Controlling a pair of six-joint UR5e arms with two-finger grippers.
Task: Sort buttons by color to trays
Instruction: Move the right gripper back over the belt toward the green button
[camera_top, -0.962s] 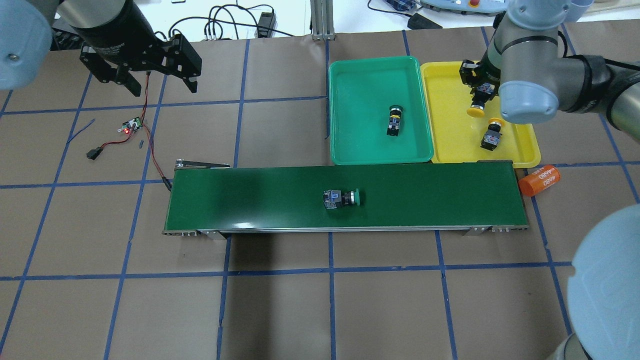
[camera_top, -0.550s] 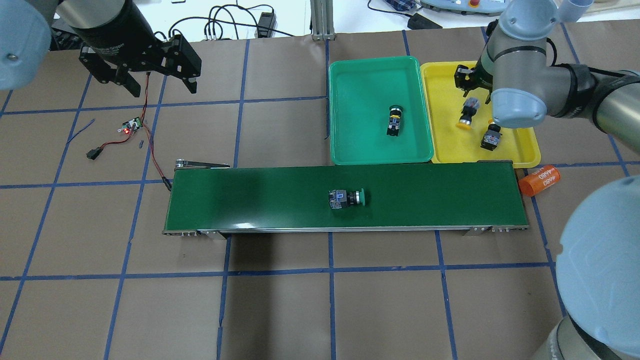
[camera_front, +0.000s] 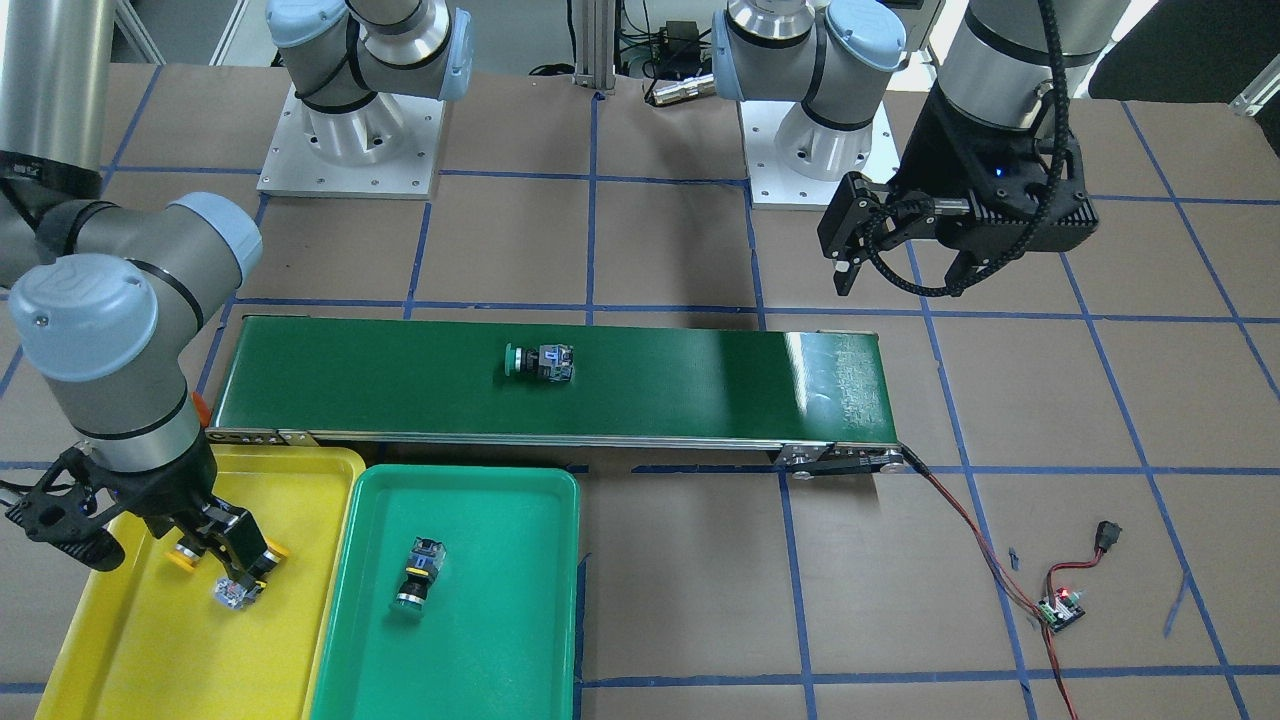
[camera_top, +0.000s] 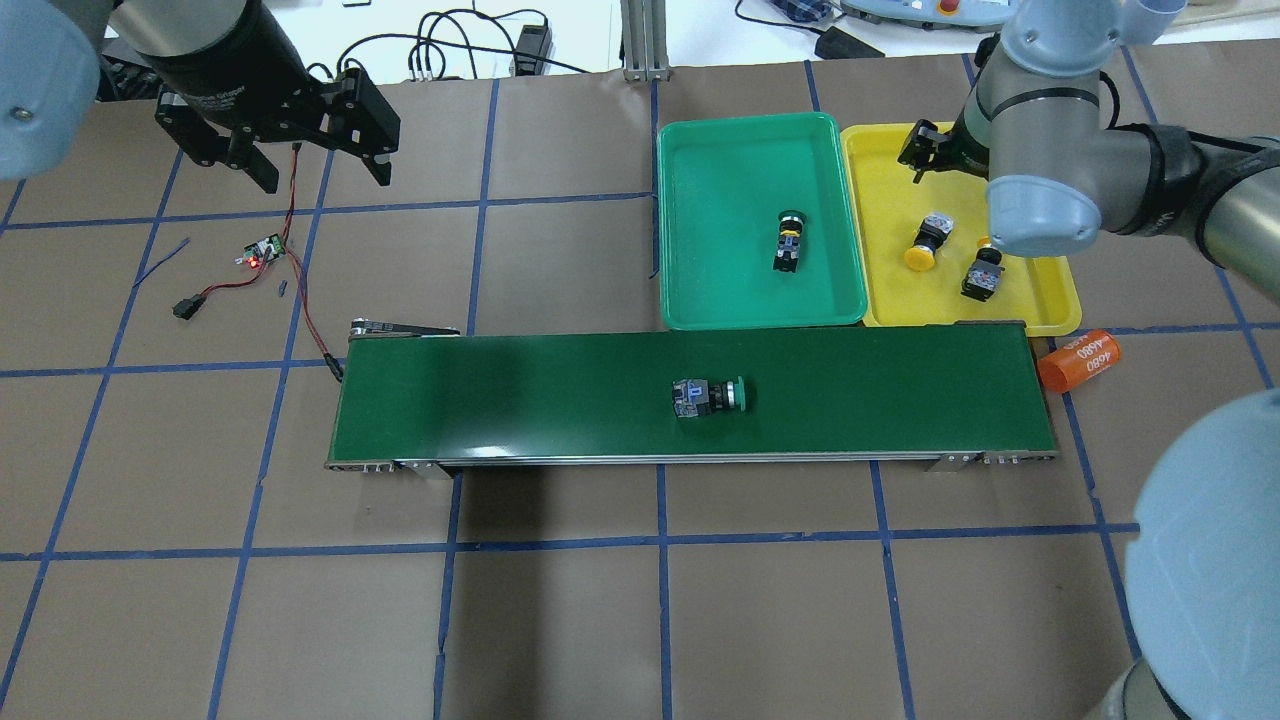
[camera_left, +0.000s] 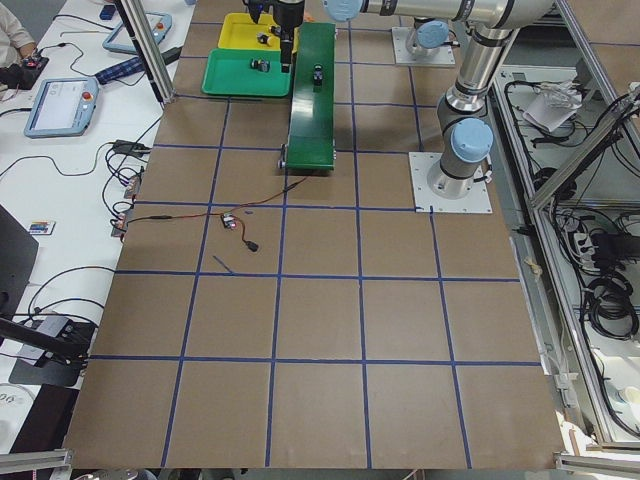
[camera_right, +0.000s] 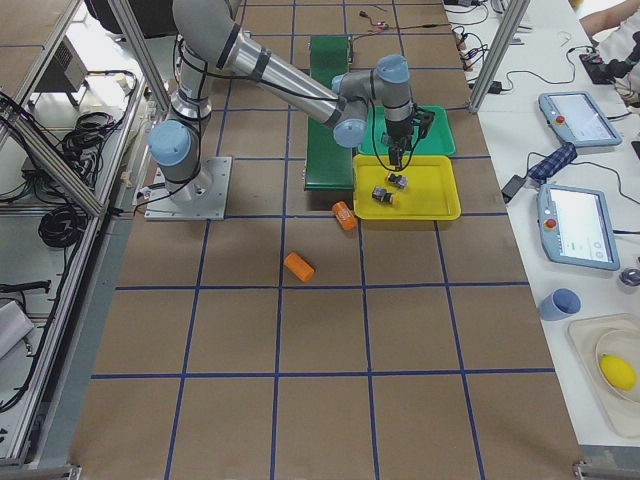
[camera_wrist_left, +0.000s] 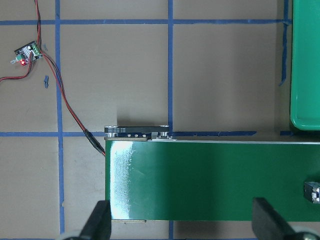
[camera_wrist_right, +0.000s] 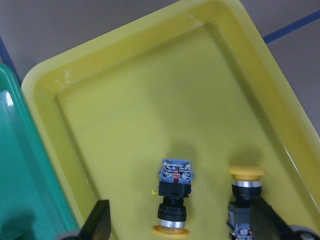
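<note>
Wide and empty, the right gripper (camera_front: 150, 545) hangs over the yellow tray (camera_top: 885, 200) at 2 o'clock, with both yellow buttons (camera_top: 922, 245) sorted inside. A green button (camera_top: 710, 395) waits on the belt (camera_top: 500, 400), at 7 o'clock of the green tray (camera_top: 720, 200), and is likely the next pick. The left gripper (camera_top: 325, 165) idles wide at 10 o'clock.

Overhead and front cameras face each other across the shared conveyor belt (camera_top: 500, 400); 2 side cameras watch from afar; 2 wrist cameras look straight down, close.
</note>
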